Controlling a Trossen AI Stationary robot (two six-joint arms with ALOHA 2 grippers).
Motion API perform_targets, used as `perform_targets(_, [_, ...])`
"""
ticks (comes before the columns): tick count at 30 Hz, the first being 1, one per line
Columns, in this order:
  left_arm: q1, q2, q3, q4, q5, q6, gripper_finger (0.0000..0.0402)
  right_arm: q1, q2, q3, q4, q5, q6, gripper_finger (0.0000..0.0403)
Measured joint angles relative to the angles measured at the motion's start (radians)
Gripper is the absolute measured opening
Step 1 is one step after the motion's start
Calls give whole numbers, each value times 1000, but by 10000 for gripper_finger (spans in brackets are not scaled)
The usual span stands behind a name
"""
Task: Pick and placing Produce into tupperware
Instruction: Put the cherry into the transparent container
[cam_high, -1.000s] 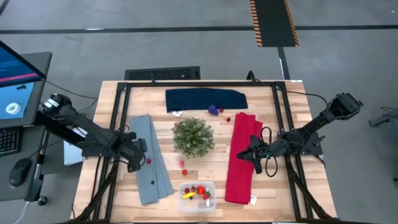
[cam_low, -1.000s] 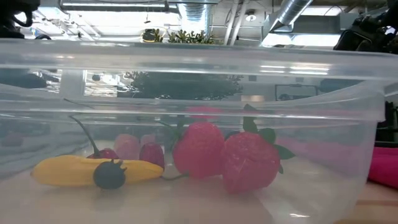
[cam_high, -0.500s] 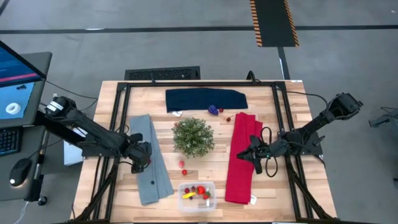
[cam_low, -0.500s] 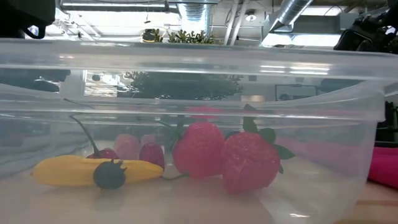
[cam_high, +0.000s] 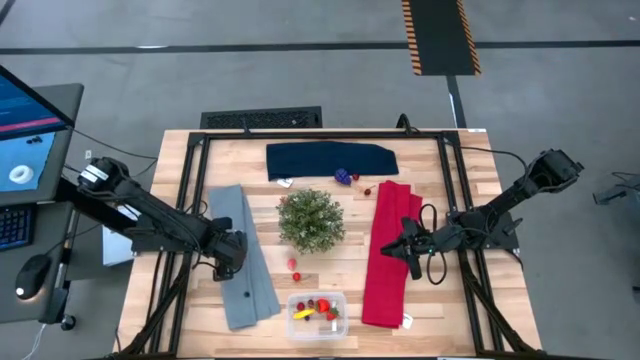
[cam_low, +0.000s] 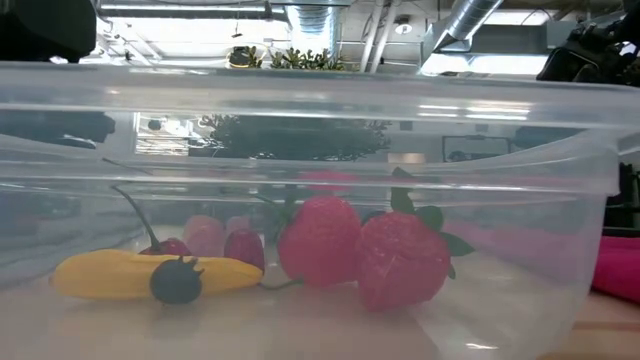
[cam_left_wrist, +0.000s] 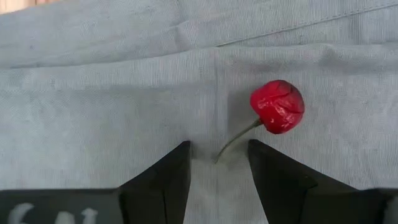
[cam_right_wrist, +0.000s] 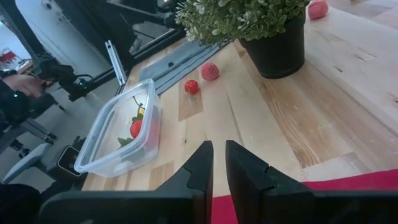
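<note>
While the high view shows the tupperware (cam_high: 317, 313) at the near edge, the left gripper (cam_high: 229, 258) hangs over the grey cloth (cam_high: 243, 252); the right gripper (cam_high: 408, 250), nearly closed and empty, waits over the red cloth (cam_high: 388, 255). Left wrist view: open fingers (cam_left_wrist: 163, 180) straddle the cherry (cam_left_wrist: 277, 106) stem; advancing before closing looks wise.

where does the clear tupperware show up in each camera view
High view: tupperware at the table's near edge, below the green plant.
Low view: its clear wall fills nearly the whole picture, fruit inside.
Left wrist view: not in it; only a red cherry and grey cloth.
Right wrist view: tupperware left of middle, the plant beyond.
Shared landmark: the green plant.
</note>
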Motion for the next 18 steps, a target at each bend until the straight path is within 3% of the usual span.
perform_targets(8, [11,1,51,-14,5,46,144,0,0,0,0,0,0,65])
perform_targets(11, [33,1,47,-15,41,45,108,0,0,0,0,0,0,65])
perform_targets(15, [47,1,36,-14,69,37,22,0,0,0,0,0,0,65])
perform_targets(18, [47,1,35,-13,66,39,9,0,0,0,-1,0,0,65])
